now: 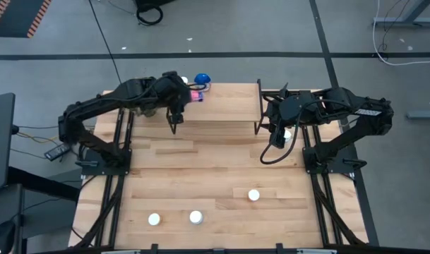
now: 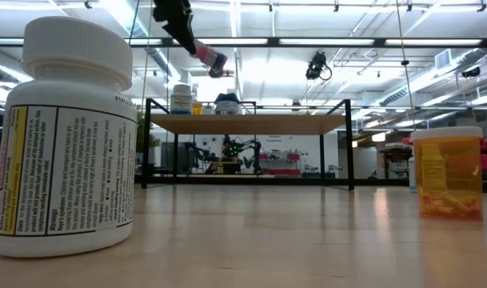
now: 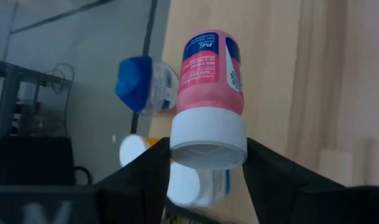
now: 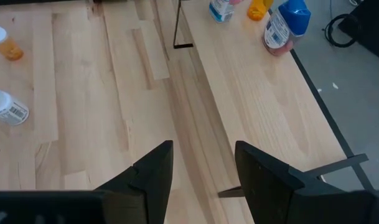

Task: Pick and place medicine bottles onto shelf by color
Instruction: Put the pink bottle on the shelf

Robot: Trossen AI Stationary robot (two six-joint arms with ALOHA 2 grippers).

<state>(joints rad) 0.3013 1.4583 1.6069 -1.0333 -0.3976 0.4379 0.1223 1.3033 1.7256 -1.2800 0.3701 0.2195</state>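
Observation:
My left gripper (image 3: 208, 155) is shut on a pink medicine bottle (image 3: 209, 70) with a white cap. It holds the bottle in the air over the far left end of the shelf (image 1: 222, 106), a light-wood board on black legs. A blue-lidded bottle (image 3: 142, 84) and two white-capped bottles (image 3: 198, 183) stand on that end of the shelf. My right gripper (image 4: 203, 163) hangs open above the shelf's right end and holds nothing. Three white-capped bottles (image 1: 195, 216) stand on their bases on the table near its front edge. My left gripper pinches the pink bottle's white cap (image 3: 208, 138) between its two fingers (image 3: 145, 171), one on each side of the cap. The fingers slant down toward the shelf. The bottle sticks out past the fingertips, bottom end first, tilted and lifted clear (image 2: 211, 58).
A large white bottle (image 2: 67, 136) and an orange bottle (image 2: 447, 172) stand close to the low camera. Another orange bottle (image 4: 5, 43) and a white one (image 4: 5, 106) stand on the table in front of the shelf. The shelf's middle (image 4: 257, 93) is bare wood.

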